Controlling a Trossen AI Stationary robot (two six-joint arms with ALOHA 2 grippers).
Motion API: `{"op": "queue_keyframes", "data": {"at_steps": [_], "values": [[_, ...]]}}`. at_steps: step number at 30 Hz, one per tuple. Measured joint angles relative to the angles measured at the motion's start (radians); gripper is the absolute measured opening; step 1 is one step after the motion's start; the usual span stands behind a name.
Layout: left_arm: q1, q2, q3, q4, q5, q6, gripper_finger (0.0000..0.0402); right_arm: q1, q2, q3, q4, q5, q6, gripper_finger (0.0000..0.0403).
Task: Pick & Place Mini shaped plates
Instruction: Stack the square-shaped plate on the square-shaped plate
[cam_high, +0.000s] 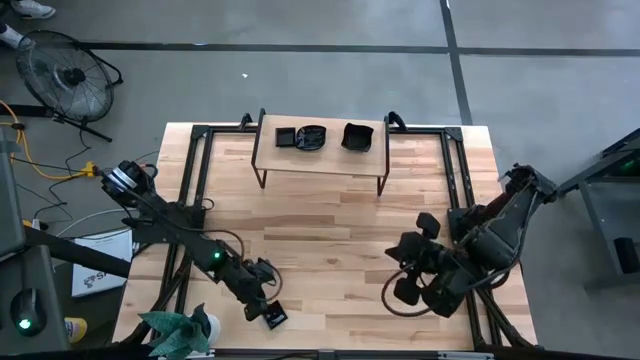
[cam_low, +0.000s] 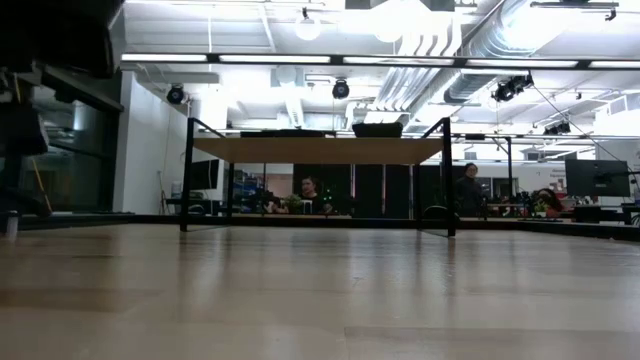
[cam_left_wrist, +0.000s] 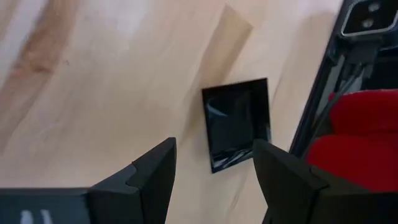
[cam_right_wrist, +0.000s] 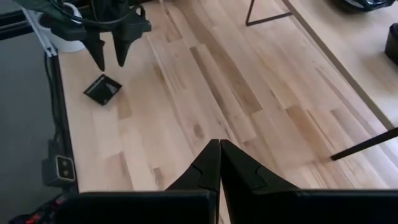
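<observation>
I'm seeing the left end effector (cam_high: 262, 305) hovering near the front edge of the tabletop (cam_high: 330, 230), toward the front-left corner, fingers (cam_left_wrist: 155, 174) standing about half open and holding nothing. Just beside it a square mini plate (cam_high: 275, 318) is lying flat on the wood, right by the front edge. In the left wrist view that square plate (cam_left_wrist: 237, 121) is showing between and beyond the two fingers, not touching either. It's nearly square, slightly longer one way, and I'm reading its long axis as running roughly along the direction the fingers are pointing, tilted a bit. In the right wrist view the same plate (cam_right_wrist: 102, 89) is sitting corner-on like a diamond, with the left end effector (cam_right_wrist: 111, 59) pointing down just above it, apart from it.

I'm moving the right end effector (cam_right_wrist: 219, 163) slowly over the right side of the tabletop near the right edge, fingers pressed fully together, holding nothing.

At the back edge a small raised shelf (cam_high: 320, 158) is carrying three more black plates: a small square one (cam_high: 285, 137), a leaf-like one (cam_high: 311, 138) touching it, and a wavy-edged one (cam_high: 357, 137) set apart toward the right. I cannot tell their long axes.

A green plant (cam_high: 180, 330) is sitting at the front-left corner.
</observation>
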Motion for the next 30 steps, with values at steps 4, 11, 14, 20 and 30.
{"op": "queue_keyframes", "data": {"at_steps": [4, 11, 14, 20, 30], "values": [[-0.024, 0.027, 0.022, -0.012, -0.007, -0.004, 0.0209, 0.026, 0.0, 0.0, 0.0, 0.017, 0.005, 0.0002], [-0.058, 0.091, 0.099, -0.078, -0.083, -0.003, 0.0209, 0.048, 0.0, 0.0, 0.003, 0.044, 0.008, 0.0002], [-0.061, 0.124, 0.141, -0.167, -0.089, -0.003, 0.0209, 0.054, 0.0, 0.0, 0.003, 0.045, 0.008, 0.0002], [-0.061, 0.158, 0.208, -0.24, -0.089, 0.024, 0.0209, 0.061, 0.001, 0.0, 0.003, 0.048, 0.003, 0.0003], [-0.067, 0.217, 0.242, -0.251, -0.088, -0.017, 0.0209, 0.078, 0.001, 0.0, 0.002, 0.062, 0.0, 0.0003]]}}
